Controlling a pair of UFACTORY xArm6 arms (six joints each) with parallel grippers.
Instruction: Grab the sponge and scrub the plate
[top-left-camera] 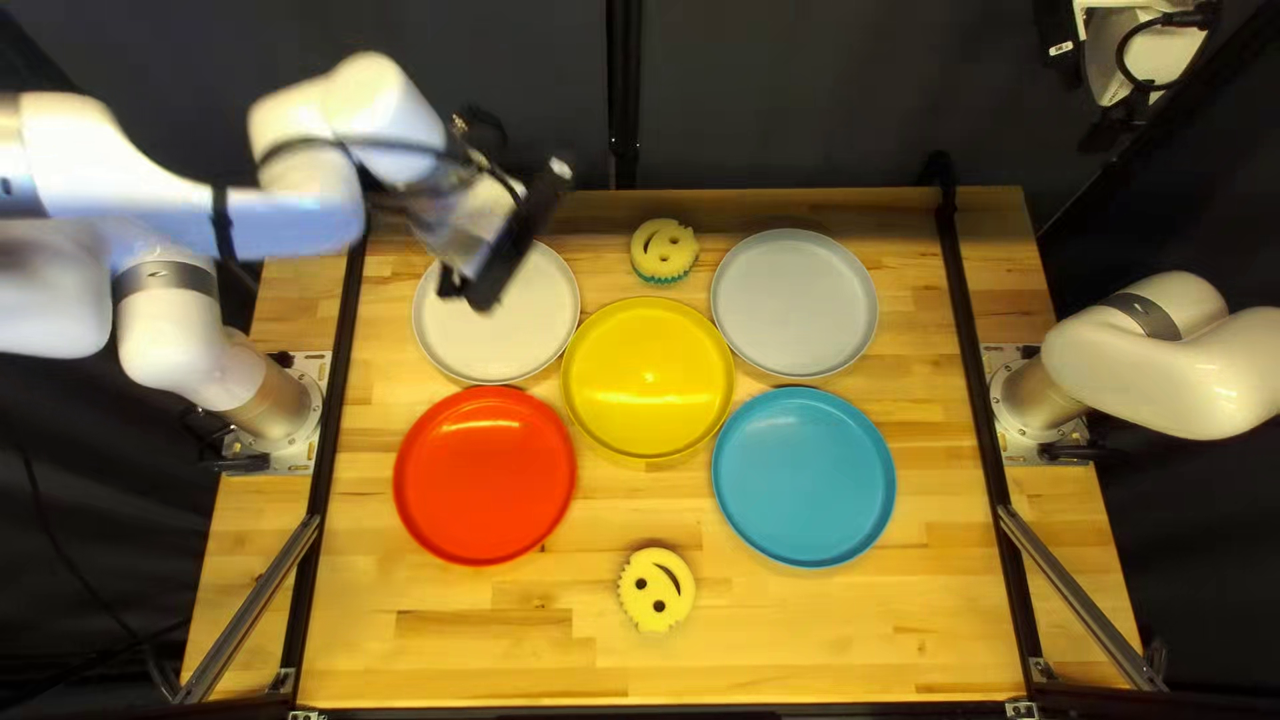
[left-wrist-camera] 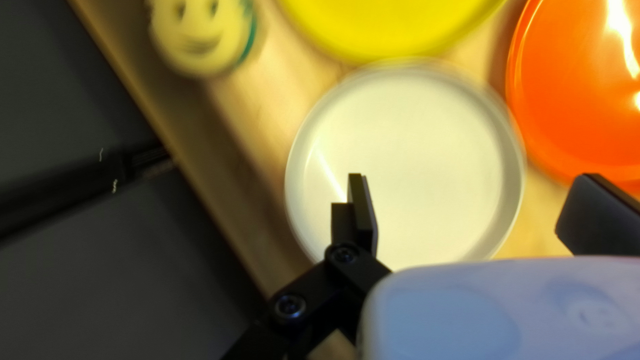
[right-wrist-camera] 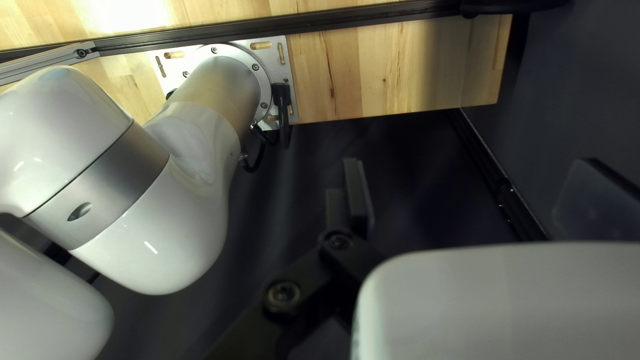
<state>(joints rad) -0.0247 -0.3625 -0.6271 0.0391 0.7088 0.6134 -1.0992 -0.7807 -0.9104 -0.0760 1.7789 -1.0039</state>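
top left view, far sponge (top-left-camera: pixel 663 251): on desk (top-left-camera: pixel 827 640), twelve o'clock from yellow plate (top-left-camera: pixel 647 380)
near sponge (top-left-camera: pixel 655 590): six o'clock
plates: white plate (top-left-camera: pixel 514 327) ten, grey plate (top-left-camera: pixel 795 303) two, blue plate (top-left-camera: pixel 804 476) four, red plate (top-left-camera: pixel 484 475) eight
left end effector (top-left-camera: pixel 504 247): over white plate
right end effector (top-left-camera: pixel 1083 104): two o'clock in the view
left wrist view, left end effector (left-wrist-camera: pixel 477 210): spread
right wrist view, right end effector (right-wrist-camera: pixel 473 200): spread

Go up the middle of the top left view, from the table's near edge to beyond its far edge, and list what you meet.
Near smiley sponge, yellow plate, far smiley sponge, dark curtain.
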